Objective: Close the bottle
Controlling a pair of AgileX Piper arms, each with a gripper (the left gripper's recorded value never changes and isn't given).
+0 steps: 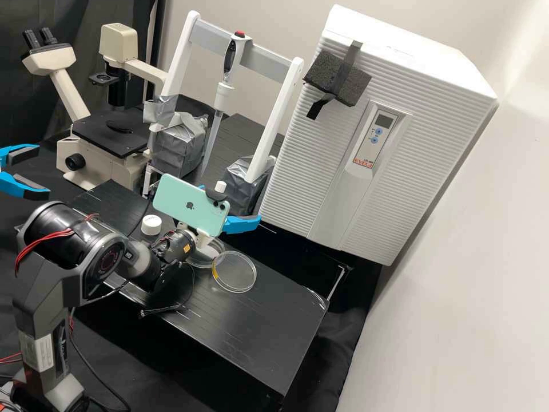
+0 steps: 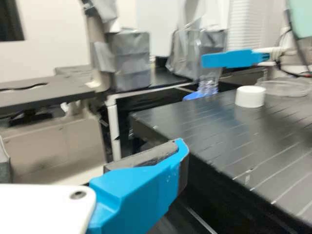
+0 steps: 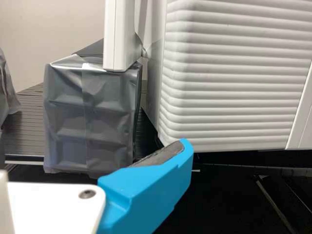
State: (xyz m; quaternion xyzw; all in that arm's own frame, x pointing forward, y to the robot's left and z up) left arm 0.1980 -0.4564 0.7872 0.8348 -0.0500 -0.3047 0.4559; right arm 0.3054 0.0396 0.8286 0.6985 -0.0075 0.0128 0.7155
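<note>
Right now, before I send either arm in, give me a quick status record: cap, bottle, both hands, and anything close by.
cap: white, loose on the black platform, not on the bottle
bottle: clear, just past the platform's edge beside the right hand; whether it is gripped is unclear
left hand: open, empty, off the platform's side, apart from the cap
right hand: at the platform's far edge
petri dish: clear, on the platform near the right hand
task state: bottle not yet closed
</note>
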